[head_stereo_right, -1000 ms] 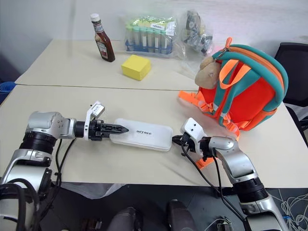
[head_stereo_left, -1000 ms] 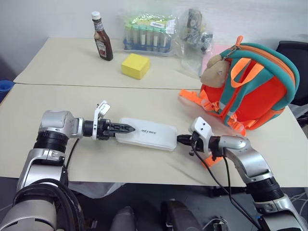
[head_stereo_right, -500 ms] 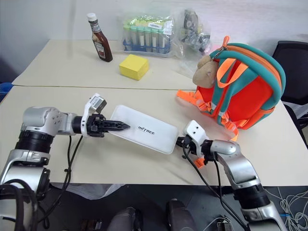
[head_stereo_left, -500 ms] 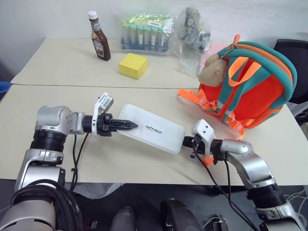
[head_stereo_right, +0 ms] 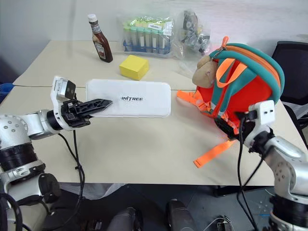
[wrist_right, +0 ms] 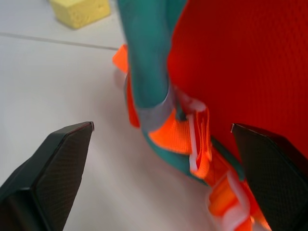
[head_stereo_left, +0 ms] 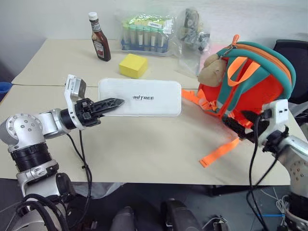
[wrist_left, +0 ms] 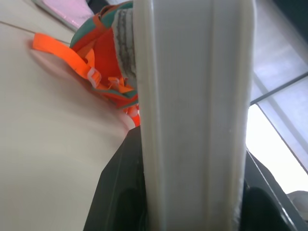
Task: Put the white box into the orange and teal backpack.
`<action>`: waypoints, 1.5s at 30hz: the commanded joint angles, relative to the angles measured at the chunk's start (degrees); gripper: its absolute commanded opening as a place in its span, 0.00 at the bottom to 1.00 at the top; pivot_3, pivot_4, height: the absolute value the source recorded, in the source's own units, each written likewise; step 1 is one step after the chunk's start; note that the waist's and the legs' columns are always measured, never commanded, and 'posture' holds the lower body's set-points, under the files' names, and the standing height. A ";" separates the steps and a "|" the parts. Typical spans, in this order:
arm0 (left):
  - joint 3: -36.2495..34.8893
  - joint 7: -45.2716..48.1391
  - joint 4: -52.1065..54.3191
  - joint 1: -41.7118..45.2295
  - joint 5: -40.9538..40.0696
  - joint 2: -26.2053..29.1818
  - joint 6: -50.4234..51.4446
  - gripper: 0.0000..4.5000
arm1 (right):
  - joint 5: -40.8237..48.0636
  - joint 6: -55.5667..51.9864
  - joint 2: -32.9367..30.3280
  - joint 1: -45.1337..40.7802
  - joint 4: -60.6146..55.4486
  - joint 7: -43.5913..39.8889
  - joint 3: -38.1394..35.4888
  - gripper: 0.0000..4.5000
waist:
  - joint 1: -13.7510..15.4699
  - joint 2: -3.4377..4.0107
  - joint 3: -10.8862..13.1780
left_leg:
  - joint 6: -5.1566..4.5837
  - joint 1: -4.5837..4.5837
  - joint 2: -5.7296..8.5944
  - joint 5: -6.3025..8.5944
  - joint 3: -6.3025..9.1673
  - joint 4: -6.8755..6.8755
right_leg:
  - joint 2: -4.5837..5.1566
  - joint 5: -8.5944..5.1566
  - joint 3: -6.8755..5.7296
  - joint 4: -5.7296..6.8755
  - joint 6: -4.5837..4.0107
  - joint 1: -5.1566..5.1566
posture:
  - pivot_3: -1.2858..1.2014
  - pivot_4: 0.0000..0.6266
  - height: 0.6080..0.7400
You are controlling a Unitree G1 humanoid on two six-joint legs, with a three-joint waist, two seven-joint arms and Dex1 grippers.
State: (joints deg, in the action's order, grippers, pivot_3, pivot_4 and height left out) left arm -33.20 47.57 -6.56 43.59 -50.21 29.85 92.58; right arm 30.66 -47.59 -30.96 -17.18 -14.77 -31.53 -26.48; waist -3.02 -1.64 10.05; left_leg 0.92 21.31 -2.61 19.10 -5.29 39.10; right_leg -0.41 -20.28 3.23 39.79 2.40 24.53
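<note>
The white box (head_stereo_left: pixel 144 97) hangs above the table with its lettered face turned up toward my head. My left gripper (head_stereo_left: pixel 113 102) is shut on its left end. In the left wrist view the box's edge (wrist_left: pixel 192 115) stands between the fingers. The orange and teal backpack (head_stereo_left: pixel 255 82) stands upright at the right of the table, a tan plush charm (head_stereo_left: pixel 214 70) hanging on its left side. My right gripper (wrist_right: pixel 161 125) is open, with nothing between its fingers, right beside the backpack's lower front. An orange strap (head_stereo_left: pixel 219 153) trails across the table below it.
At the back of the table stand a ketchup bottle (head_stereo_left: pixel 98 36), a yellow block (head_stereo_left: pixel 134 65), a bagged rack of tubes (head_stereo_left: pixel 147 33) and another clear bag (head_stereo_left: pixel 192 31). A dark chair (head_stereo_left: pixel 293 48) is behind the backpack.
My left gripper has lifted the box off the table and turned its face up. My right gripper has left the box's right end, swung right to the backpack and opened.
</note>
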 commanded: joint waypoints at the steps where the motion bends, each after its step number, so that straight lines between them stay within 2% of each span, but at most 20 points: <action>1: -3.27 -2.96 3.99 1.25 -4.98 -0.20 -0.08 0.31 | 0.21 1.32 1.88 -6.52 5.31 4.58 0.49 1.00 | -0.12 0.00 0.00 | 0.00 0.02 0.00 0.00 0.00 -0.01 | 0.00 0.00 0.00 -0.02 0.00 0.02 | 0.52 0.24 1.00; 6: -3.64 -7.10 5.61 1.66 -4.68 0.07 -1.71 0.31 | 0.88 2.38 5.75 -18.05 17.16 7.51 1.99 1.00 | -0.40 0.01 0.01 | 0.03 -0.01 -0.01 -0.02 -0.04 -0.01 | 0.00 0.00 0.03 0.01 0.00 0.03 | 0.52 0.24 1.00; 11: -3.12 -11.24 6.26 -0.07 -1.85 0.81 -10.04 0.31 | -1.44 8.93 5.59 -22.18 23.76 3.75 6.07 1.00 | -0.41 0.01 0.01 | 0.04 0.00 -0.01 -0.02 -0.04 -0.04 | 0.00 0.00 0.02 -0.08 0.00 0.02 | 0.52 0.24 1.00; 14: -2.85 -13.71 7.50 -1.68 -0.06 0.17 -16.48 0.31 | -0.57 10.39 5.27 -23.26 24.69 2.18 6.49 0.88 | -0.42 0.01 0.01 | 0.04 0.00 -0.01 -0.02 -0.04 -0.03 | 0.00 0.00 0.03 -0.06 0.00 0.02 | 0.52 0.24 1.00; 18: -4.92 -17.61 8.33 -1.68 -1.50 -1.02 -20.64 0.31 | 1.50 8.41 2.90 -22.40 21.29 -3.49 8.66 0.57 | -0.39 0.01 0.01 | 0.04 0.02 -0.04 -0.02 -0.03 -0.04 | 0.00 0.00 0.01 -0.06 0.00 0.03 | 0.52 0.24 1.00; 19: -5.16 -17.73 8.91 -1.73 -2.13 -0.88 -21.28 0.31 | 2.97 6.97 1.42 -21.58 18.64 -6.64 9.75 0.54 | -0.38 0.02 0.01 | 0.04 0.02 -0.03 -0.02 -0.04 -0.04 | 0.00 0.00 0.02 -0.06 0.00 0.03 | 0.52 0.24 1.00; 21: -5.13 -18.20 9.43 -1.79 -2.92 -0.60 -22.29 0.31 | 5.86 4.37 -1.13 -20.17 13.79 -11.76 11.42 0.39 | -0.26 0.03 0.02 | 0.04 0.05 -0.04 -0.02 -0.03 -0.09 | 0.00 0.00 0.00 -0.09 0.00 0.05 | 0.52 0.24 1.00; 26: -5.29 -19.61 7.78 1.41 -5.02 -0.94 -25.82 0.31 | 18.58 -4.81 -8.55 -16.78 -1.00 -22.89 12.45 0.01 | -0.12 0.03 0.03 | 0.05 0.04 -0.07 -0.01 -0.01 -0.08 | -0.02 0.00 -0.03 -0.11 0.00 0.02 | 0.52 0.24 1.00; 31: -3.56 -17.99 7.69 5.38 -9.39 -1.86 -27.37 0.31 | 28.19 -12.01 -17.32 -15.05 -8.89 -28.82 11.13 0.00 | 0.14 0.00 0.05 | 0.04 0.09 -0.06 0.00 0.04 -0.05 | -0.01 0.00 -0.07 -0.20 0.01 0.00 | 0.52 0.24 1.00; 36: 0.90 -14.80 7.14 6.45 -10.17 -1.16 -29.20 0.31 | 36.73 -16.10 -24.14 -12.50 -11.17 -32.26 7.34 0.00 | 0.15 -0.01 0.05 | 0.04 0.06 -0.05 0.01 0.04 -0.05 | 0.00 0.00 -0.06 -0.25 0.00 -0.05 | 0.52 0.24 1.00; 42: 6.43 -4.96 8.91 4.31 -12.01 1.28 -29.10 0.31 | 35.09 -15.42 -27.94 -5.69 -9.89 -32.49 6.24 0.00 | 0.06 -0.02 0.05 | 0.04 0.07 -0.06 0.01 0.04 -0.07 | -0.02 0.00 -0.05 -0.26 0.00 -0.04 | 0.52 0.24 1.00; 45: 12.94 0.52 10.72 2.47 -8.14 1.82 -32.77 0.31 | 35.44 -15.17 -29.32 -3.05 -7.51 -33.95 4.61 0.00 | 0.21 -0.02 0.05 | 0.04 0.07 -0.05 0.01 0.03 -0.05 | -0.01 0.00 -0.04 -0.27 0.00 -0.06 | 0.52 0.24 1.00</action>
State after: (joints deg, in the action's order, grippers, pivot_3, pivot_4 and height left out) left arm -22.84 44.61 1.29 45.91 -59.09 31.06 62.65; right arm 65.38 -63.65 -58.82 -19.94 -22.88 -64.29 -18.64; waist -2.81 -1.66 10.10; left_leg 0.95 21.38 -2.66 19.10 -5.26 39.07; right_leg -0.42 -20.28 3.20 39.52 2.40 24.46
